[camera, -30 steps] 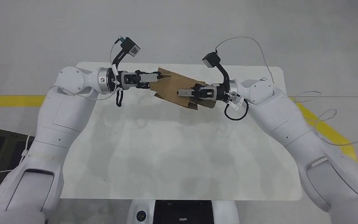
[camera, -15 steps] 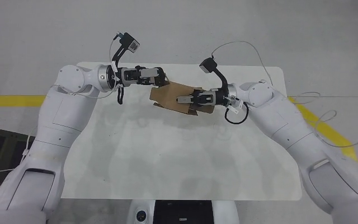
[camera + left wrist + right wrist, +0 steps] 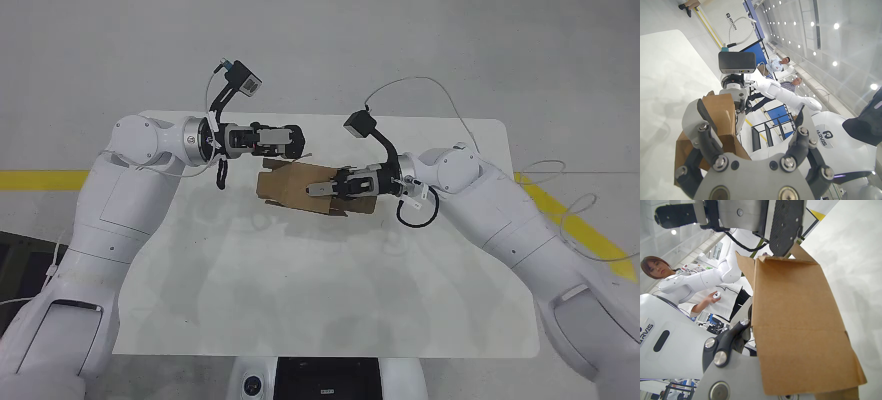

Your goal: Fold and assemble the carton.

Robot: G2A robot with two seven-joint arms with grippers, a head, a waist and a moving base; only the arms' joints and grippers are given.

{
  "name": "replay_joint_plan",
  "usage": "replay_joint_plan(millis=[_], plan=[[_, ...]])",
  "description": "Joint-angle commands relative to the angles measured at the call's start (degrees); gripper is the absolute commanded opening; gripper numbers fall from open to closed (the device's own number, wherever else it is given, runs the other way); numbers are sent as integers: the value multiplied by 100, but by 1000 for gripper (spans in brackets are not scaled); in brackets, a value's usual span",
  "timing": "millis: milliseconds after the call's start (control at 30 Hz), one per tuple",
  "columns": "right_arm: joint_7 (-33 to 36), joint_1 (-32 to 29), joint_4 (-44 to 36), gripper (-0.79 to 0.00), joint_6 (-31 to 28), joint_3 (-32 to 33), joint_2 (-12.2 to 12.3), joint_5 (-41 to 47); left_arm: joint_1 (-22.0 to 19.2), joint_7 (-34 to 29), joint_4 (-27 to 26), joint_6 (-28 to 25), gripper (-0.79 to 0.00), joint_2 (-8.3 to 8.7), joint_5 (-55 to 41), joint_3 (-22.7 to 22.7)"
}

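White surface (image 3: pixel 300 290) is carrying the work. The brown carton (image 3: pixel 290 185) is sitting at the far-centre of it, between the two arms; whether it is resting on the surface or hanging just above it, cannot tell. Its long axis is running left to right, the right end angling slightly nearer. The left end seems to be the open mouth and is pointing at the left hand (image 3: pixel 292 140), with end flaps (image 3: pixel 745 268) sticking out unfolded. The right hand (image 3: pixel 325 188) is reaching in from the right and clamping a side wall of the carton, fingers lying along the long axis. The left hand is spreading wide just beyond the far-left corner, gripping nothing. One of its pads (image 3: pixel 785 224) is touching the carton's left edge while the other is standing well apart. Step in hand looks like squaring the sleeve and turning in the left flaps, with assembly at an early stage. To do it well, the right hand should be holding firm as an anchor without crushing the wall. The left pad should be pressing flat along a crease, not at a corner, and pushing in line with the long axis so the carton is not twisting in the grip.
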Motion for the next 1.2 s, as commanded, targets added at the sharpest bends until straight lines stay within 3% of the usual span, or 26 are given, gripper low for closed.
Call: replay_joint_plan(millis=[0, 300, 600, 1167], plan=[[-21, 16, -5, -785, -21, -39, -1, 11, 12, -27, -16, 12, 0, -3, -9, -6], [-88, 63, -64, -785, -89, -168, 17, 109, 65, -170, -22, 123, 0, -3, -12, -45], [-164, 74, 159, -785, -164, -95, 110, 234, 19, 267, 206, 30, 0, 48, 536, -261], [-413, 136, 829, -785, -412, 111, 41, 226, 251, 161, -225, 74, 0, 92, 549, -398]])
